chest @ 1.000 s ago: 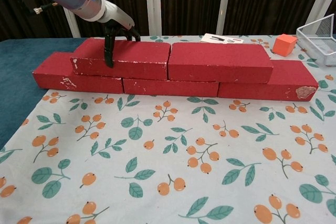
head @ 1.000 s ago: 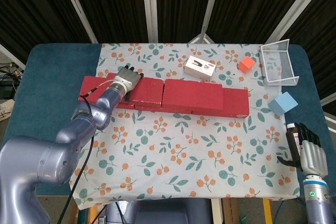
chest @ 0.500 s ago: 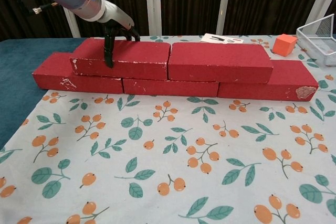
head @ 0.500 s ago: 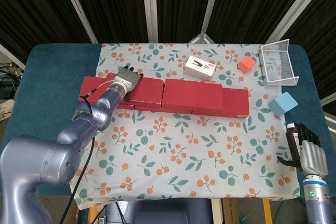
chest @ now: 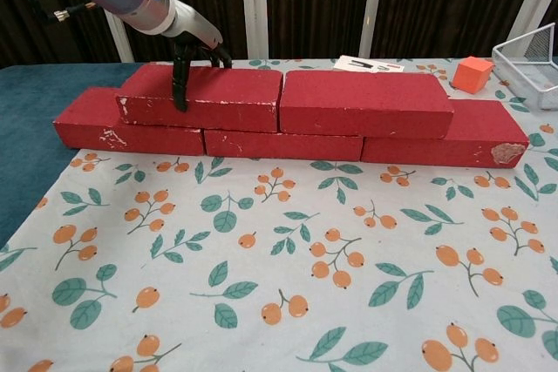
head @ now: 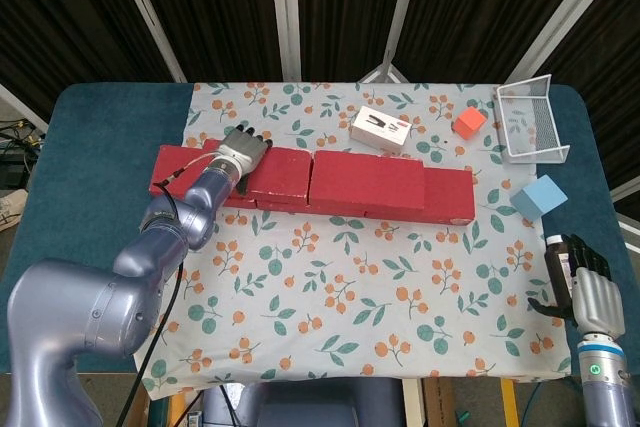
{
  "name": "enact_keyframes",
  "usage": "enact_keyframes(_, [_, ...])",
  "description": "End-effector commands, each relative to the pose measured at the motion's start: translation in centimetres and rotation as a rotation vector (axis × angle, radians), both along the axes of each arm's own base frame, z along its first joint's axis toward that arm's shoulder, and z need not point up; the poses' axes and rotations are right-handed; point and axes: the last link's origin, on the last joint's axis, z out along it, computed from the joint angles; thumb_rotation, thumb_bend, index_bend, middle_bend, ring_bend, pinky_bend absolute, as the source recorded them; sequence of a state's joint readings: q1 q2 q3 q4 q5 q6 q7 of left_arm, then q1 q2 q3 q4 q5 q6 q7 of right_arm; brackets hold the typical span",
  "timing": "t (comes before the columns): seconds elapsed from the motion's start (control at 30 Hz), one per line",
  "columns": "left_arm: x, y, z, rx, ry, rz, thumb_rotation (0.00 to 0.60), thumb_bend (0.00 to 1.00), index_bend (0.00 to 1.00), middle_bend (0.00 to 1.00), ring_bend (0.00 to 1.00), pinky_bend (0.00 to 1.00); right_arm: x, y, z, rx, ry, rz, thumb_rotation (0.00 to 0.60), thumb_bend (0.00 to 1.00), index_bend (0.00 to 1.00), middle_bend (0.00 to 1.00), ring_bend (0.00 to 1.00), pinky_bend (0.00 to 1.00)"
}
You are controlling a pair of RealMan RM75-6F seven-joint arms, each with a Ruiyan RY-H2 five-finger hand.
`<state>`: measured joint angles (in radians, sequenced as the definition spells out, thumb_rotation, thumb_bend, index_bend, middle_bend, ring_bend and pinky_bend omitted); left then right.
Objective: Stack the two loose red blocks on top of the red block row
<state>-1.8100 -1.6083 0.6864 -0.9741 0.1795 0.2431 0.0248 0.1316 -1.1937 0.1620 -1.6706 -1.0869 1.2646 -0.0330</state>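
- So we've got the red block row [chest: 288, 143] running left to right across the cloth, and both loose blocks already sit on top of it.
- The left upper block [chest: 202, 98] has our left hand [head: 243, 149] clamped over it, thumb down the near face, other fingers over the top.
- The right upper block [chest: 364, 103] butts against it.
- They look stiff, chunky and lightish to us; gripping across the narrow width seems right.
- Our right hand [head: 585, 287] idles at the near right edge, fingers loosely curled, holding nothing.
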Motion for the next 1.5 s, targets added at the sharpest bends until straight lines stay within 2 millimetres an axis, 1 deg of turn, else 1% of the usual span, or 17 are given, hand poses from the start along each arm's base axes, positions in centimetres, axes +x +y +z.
enact_keyframes(0.03, [0.07,-0.02,-0.01,0.002,0.0,0.0,0.6,0.0,0.12,0.07,0.0,0.02,0.0,0.01,0.01,0.0,0.0,0.0,0.6,0.05,0.02,0.02,0.0,0.0])
enact_keyframes(0.23, [0.08,-0.08,0.04,0.005,0.006,0.005,0.6,0.0,0.11,0.04,0.0,0.02,-0.01,0.04,0.04,-0.001,0.0,-0.001,0.6,0.05,0.02,0.02,0.0,0.0])
enact_keyframes(1.3, [0.81,-0.06,0.17,0.023,0.008,-0.001,0.6,0.0,0.08,0.03,0.0,0.02,-0.06,0.1,0.13,0.002,0.006,-0.018,0.6,0.05,0.02,0.02,0.0,0.0])
enact_keyframes(1.5, [0.9,-0.06,0.21,0.027,0.01,-0.006,0.6,0.0,0.07,0.0,0.0,0.02,-0.08,0.15,0.12,0.002,0.006,-0.02,0.6,0.05,0.02,0.02,0.0,0.0])
